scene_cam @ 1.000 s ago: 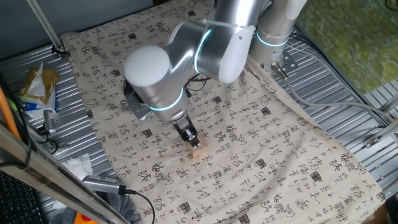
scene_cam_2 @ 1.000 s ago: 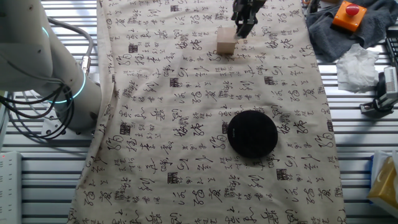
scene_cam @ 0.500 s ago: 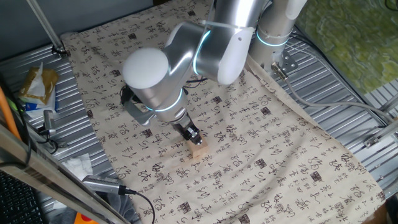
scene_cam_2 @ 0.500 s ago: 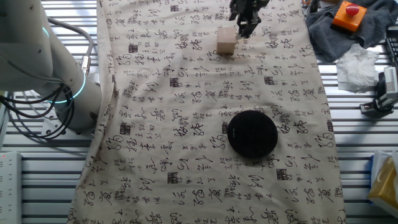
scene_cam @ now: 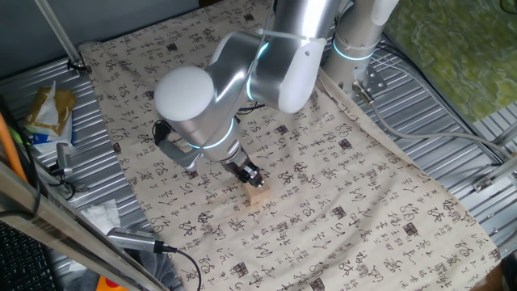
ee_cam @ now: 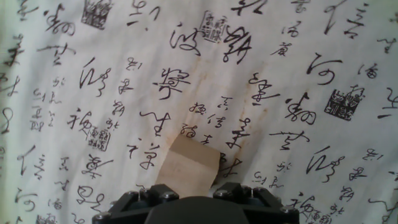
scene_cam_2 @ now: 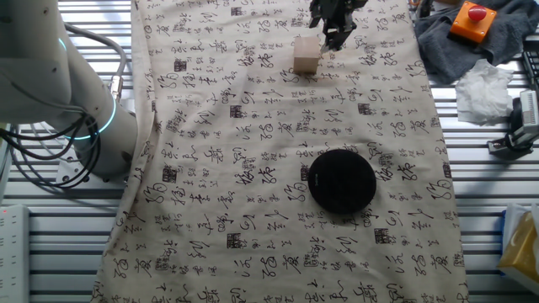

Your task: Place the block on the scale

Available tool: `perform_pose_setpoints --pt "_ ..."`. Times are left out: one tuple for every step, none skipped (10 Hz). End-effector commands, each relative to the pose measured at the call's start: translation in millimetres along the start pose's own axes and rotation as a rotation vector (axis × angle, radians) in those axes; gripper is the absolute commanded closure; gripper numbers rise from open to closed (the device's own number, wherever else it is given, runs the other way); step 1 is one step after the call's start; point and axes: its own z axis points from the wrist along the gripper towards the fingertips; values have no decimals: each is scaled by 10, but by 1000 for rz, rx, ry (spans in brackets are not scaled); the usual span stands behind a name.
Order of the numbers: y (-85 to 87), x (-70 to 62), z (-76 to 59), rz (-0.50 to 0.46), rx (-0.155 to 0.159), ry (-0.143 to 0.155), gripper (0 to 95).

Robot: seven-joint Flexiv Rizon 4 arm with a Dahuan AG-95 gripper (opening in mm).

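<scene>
The block (scene_cam: 257, 195) is a small tan wooden cube standing on the calligraphy cloth. It also shows in the other fixed view (scene_cam_2: 306, 55). My gripper (scene_cam: 250, 177) hangs just above it, fingers pointing down, and appears open; in the other fixed view my gripper (scene_cam_2: 333, 37) is at the block's right. In the hand view the block (ee_cam: 186, 167) lies at the bottom centre, partly under the hand's dark knuckles (ee_cam: 146, 198); the fingertips do not show there. The scale (scene_cam_2: 341, 180) is a flat black disc lying apart from the block on the cloth, hidden behind the arm in the first fixed view.
The printed cloth (scene_cam_2: 253, 210) covers a ribbed metal table. An orange button (scene_cam_2: 470, 17) on grey cloth and a white tissue (scene_cam_2: 487, 84) lie beside the cloth. A pack of tissues and cables (scene_cam: 137, 238) lie on the table's side. The arm's base (scene_cam_2: 50, 76) stands at the left.
The arm has shifted slightly and the wrist has turned a little over the block. The block and the scale have not moved.
</scene>
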Motion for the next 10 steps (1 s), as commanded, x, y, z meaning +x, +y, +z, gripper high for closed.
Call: perform_pose_setpoints --pt "-45 43 -31 17 0 -1 380" --pt "-77 85 -47 18 -8 -1 380" --pt "-81 116 -45 32 -23 -8 380" --pt "-83 162 -43 66 -51 -18 190" --pt "-85 200 -43 79 -80 -22 190" --pt "-87 241 -39 89 -114 -11 190" --pt "-91 269 -21 101 -140 7 190" --pt "-93 279 -14 159 -175 -3 190" --pt "-93 282 -11 245 -201 2 190" --pt "-97 296 4 291 -220 13 190"
